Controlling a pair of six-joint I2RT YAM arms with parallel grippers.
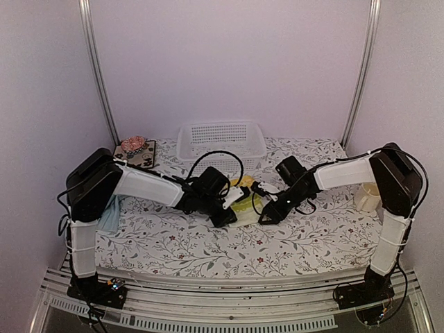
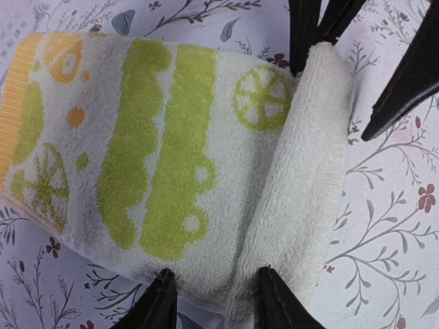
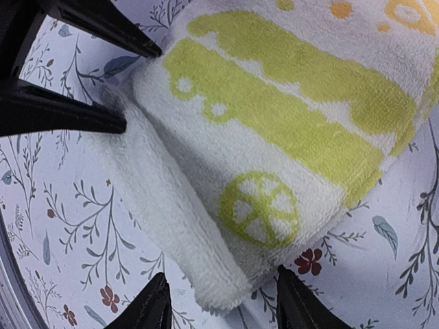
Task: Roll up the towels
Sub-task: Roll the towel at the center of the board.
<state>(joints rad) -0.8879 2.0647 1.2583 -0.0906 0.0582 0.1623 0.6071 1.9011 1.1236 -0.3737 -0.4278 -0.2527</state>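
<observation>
Terry cloth, yellow-green on white. In the top view the yellow-green towel [image 1: 243,202] lies mid-table, just before the white basket [image 1: 222,142] at the back edge. The left gripper [image 1: 225,219] and right gripper [image 1: 266,218] are at its opposite ends. The pale blue towel [image 1: 111,211] sits at the left edge of the table [image 1: 208,253], partly hidden under the left arm.

Left wrist view: one short edge is turned over into a single loose lap. The left jaws stand moderately apart astride its end, with no pinch evident.

Right wrist view: the right jaws stand moderately wide, flanking the other end with gaps either side and holding nothing.

Risks, as judged:
- With neither end secured, the lap may spring flat.
- Uneven advance of the two ends would skew the roll into a cone.
- Low fingertips could snag the patterned table cover.
- A sweep of the left arm could drag the blue towel over the edge.
</observation>
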